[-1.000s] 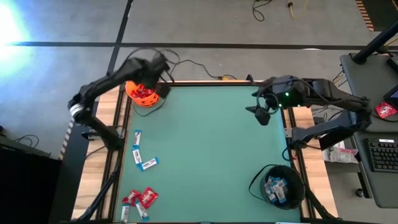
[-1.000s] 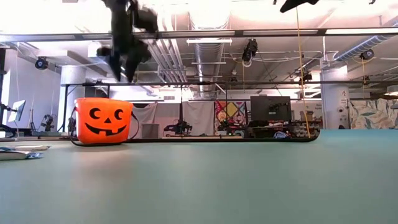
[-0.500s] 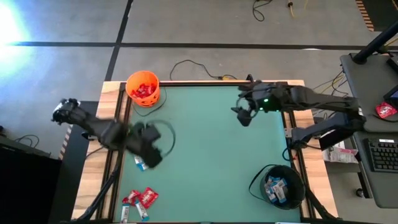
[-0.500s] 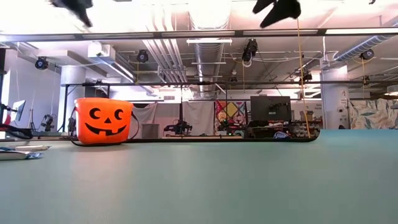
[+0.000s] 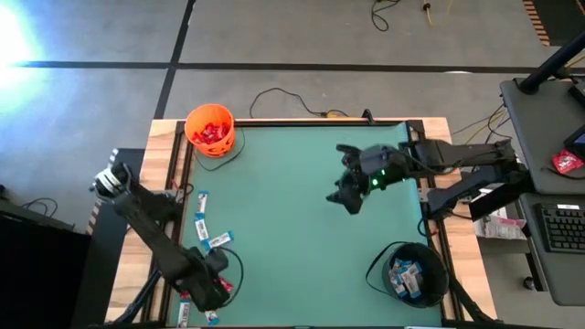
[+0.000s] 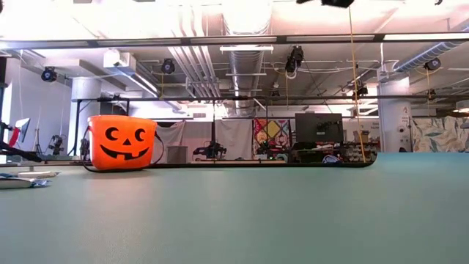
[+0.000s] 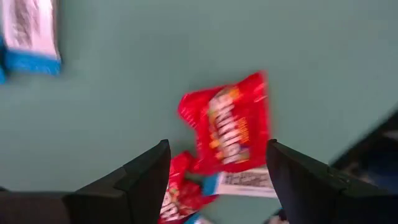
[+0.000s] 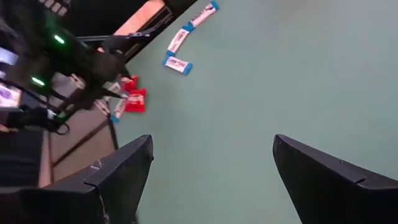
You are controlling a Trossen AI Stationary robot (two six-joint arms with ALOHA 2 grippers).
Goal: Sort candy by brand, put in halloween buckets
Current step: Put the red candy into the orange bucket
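The orange jack-o'-lantern bucket (image 5: 210, 128) (image 6: 122, 141) stands at the far-left corner with red packets inside. The black bucket (image 5: 409, 274) stands at the near-right corner and holds blue-and-white bars. Loose blue-and-white bars (image 5: 202, 227) lie along the left side. Red packets (image 5: 219, 289) lie heaped at the near-left corner. My left gripper (image 5: 210, 279) (image 7: 217, 186) hangs open above that heap, its fingers either side of a red packet (image 7: 233, 124), touching nothing. My right gripper (image 5: 347, 196) (image 8: 211, 186) is open, high over the table's middle right.
A thin black cable (image 5: 283, 96) runs behind the far edge. Wooden rails (image 5: 183, 174) border the green mat left and right. The wide green middle (image 5: 292, 238) carries nothing. A desk with a keyboard (image 5: 558, 228) stands beyond the right side.
My left gripper has swung from above the orange bucket at the far-left corner along the left side to the near-left corner, above the red packets. My right gripper has moved from the far-right edge toward the table's middle and near side.
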